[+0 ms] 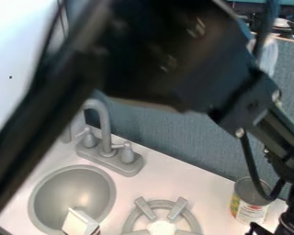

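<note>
The black arm spans the view from the upper left to the lower right, where the gripper hangs at the edge; whether its jaws are apart or together cannot be told. Behind it stands a blue-gray panel. The white table runs leftward from the jaws, with a round gray sink farthest left of them. The gray faucet stands behind the sink, left of and well apart from the jaws. A gray stove burner lies between sink and jaws. A can with a colored label stands upright nearest the jaws, just to their left. A small white box sits tilted in the sink.
</note>
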Controlling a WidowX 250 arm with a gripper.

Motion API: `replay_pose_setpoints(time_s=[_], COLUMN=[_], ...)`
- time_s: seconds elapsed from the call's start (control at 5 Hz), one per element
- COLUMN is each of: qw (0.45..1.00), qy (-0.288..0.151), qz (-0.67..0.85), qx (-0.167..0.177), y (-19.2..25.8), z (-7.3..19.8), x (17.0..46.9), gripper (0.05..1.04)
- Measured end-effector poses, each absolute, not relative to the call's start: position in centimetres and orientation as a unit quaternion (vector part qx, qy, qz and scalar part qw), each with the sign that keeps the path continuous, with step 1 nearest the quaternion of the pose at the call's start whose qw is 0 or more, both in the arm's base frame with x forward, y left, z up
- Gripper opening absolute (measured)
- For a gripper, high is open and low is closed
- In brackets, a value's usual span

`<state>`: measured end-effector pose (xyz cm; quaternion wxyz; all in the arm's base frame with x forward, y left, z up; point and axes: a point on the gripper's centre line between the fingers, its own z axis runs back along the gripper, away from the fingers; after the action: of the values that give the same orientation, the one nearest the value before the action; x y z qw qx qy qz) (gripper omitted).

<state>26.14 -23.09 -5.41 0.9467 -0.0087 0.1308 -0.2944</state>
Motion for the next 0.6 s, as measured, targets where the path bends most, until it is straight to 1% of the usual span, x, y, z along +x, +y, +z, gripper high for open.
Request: replay_pose_setpoints(time_s=[0.2,0.4,0.6], qw=[0.932,0.919,0.902], qy=[0.149,0.167,0.186], qz=[-0.325,-0.346,-0.382], qx=[-0.053,-0.086,-0.079], y=[-23.3,-23.7,-25.1], z=[-5.3,-5.4,-6.8], x=[21.7,20.4,20.0], gripper=[0.621,0.622,0.622])
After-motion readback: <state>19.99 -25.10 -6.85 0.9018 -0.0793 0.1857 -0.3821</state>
